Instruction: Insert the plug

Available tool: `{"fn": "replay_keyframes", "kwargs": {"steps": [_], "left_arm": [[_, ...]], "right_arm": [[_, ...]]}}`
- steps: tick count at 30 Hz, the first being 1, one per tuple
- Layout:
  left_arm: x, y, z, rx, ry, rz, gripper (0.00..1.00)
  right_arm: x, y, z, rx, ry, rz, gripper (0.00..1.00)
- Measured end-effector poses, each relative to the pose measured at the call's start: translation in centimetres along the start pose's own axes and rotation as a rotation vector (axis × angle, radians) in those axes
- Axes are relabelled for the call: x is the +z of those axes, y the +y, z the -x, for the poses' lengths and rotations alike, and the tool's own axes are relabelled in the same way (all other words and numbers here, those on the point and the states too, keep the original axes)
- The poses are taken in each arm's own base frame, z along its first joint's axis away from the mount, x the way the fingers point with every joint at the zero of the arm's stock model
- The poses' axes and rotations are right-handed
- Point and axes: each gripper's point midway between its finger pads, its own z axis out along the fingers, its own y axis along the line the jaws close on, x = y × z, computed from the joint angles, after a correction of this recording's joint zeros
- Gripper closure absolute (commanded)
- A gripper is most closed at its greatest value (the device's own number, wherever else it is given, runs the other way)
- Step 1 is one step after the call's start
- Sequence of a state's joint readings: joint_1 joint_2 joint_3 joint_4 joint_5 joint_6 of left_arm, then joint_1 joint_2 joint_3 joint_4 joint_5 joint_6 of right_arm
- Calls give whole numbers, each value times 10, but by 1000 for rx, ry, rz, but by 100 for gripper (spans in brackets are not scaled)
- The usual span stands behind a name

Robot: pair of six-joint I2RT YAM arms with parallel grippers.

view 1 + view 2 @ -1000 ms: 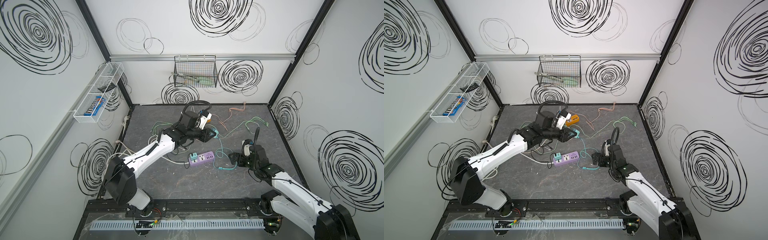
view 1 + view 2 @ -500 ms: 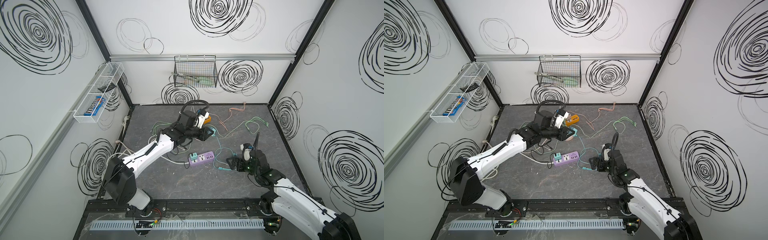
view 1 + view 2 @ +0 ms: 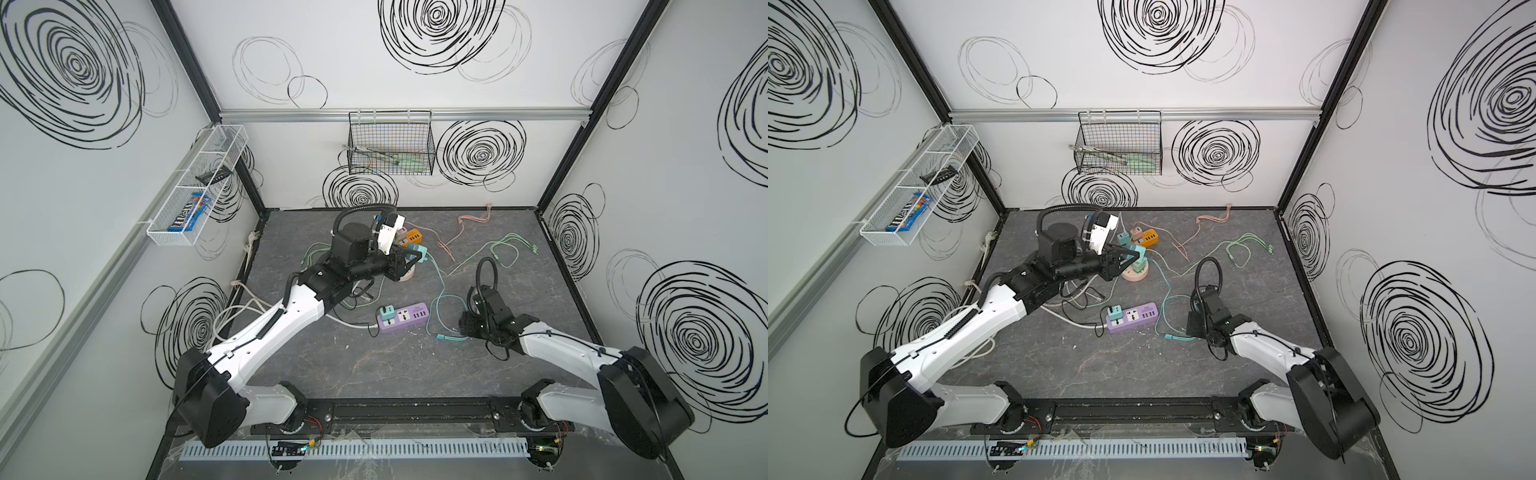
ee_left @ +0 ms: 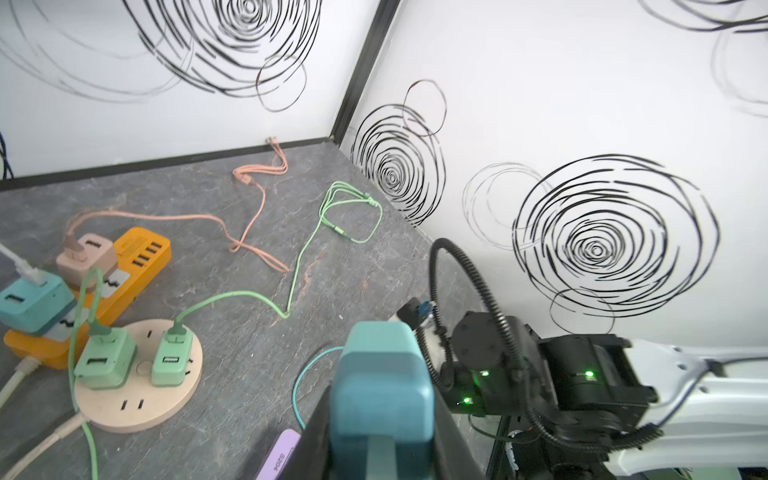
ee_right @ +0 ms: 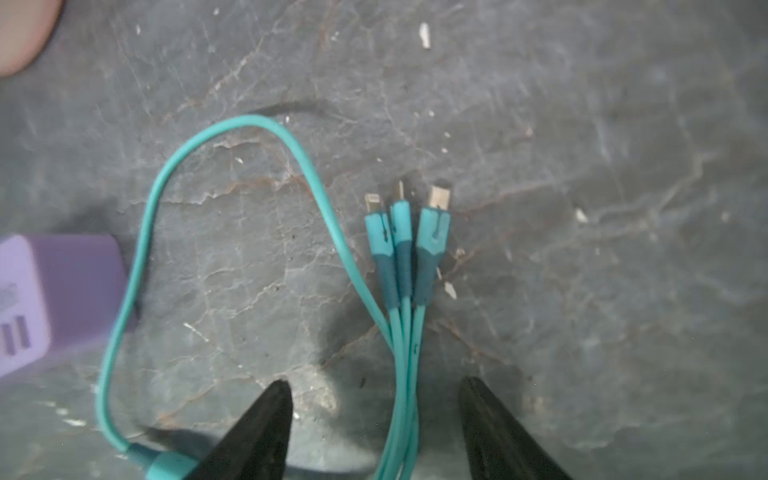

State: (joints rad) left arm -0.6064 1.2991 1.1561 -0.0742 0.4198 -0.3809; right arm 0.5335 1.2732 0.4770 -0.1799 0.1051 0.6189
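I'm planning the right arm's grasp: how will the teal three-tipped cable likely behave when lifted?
Probably floppy: the teal cable lies in a slack loop, so it should droop. Its three connector tips lie side by side on separate strands, so they may dangle and splay. It looks thin, likely light.

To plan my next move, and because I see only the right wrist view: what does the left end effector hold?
Observer: The left end effector is shut on a teal charger.
Operator: Where does my teal cable lead?
Observer: The teal cable appears to run up to that charger.
Operator: Is the purple power strip free?
Observer: On the purple power strip, a teal-green adapter fills one socket. The socket beside it is empty.
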Motion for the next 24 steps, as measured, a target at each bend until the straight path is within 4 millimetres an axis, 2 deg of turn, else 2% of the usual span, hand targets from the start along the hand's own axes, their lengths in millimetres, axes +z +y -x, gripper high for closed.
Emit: {"fn": "replay_keyframes", "kwargs": {"steps": [3, 8, 10, 11, 13, 14, 16, 18, 20, 22, 24], "left_arm": [[-3, -4, 5, 14, -17, -10, 100], [-3, -2, 2, 24, -12, -3, 100], [-3, -2, 0, 27, -10, -5, 100], [-2, -3, 0, 30, -8, -8, 100], [-1, -5, -3, 38, -6, -17, 100], [0, -8, -4, 45, -4, -25, 100], [3, -17, -8, 66, 0, -47, 100], [7, -28, -14, 104, 3, -68, 100], [13, -31, -23, 136, 5, -56, 100], [18, -24, -36, 151, 13, -18, 100], [22, -1, -54, 151, 25, 59, 100]], "right_arm": [[6, 5, 3, -31, -11, -50, 73], [7, -3, 8, -34, -46, -118, 89], [3, -10, 11, -29, -57, -149, 100], [-1, -15, 16, -18, -73, -161, 100], [-17, -27, 38, 38, -152, -171, 100], [-29, -35, 57, 87, -218, -167, 100], [-56, -53, 94, 182, -368, -147, 100], [-92, -73, 135, 283, -548, -111, 100], [-121, -94, 164, 358, -670, -101, 100], [-147, -117, 191, 421, -760, -102, 100], [-166, -141, 211, 472, -823, -104, 100]]}}
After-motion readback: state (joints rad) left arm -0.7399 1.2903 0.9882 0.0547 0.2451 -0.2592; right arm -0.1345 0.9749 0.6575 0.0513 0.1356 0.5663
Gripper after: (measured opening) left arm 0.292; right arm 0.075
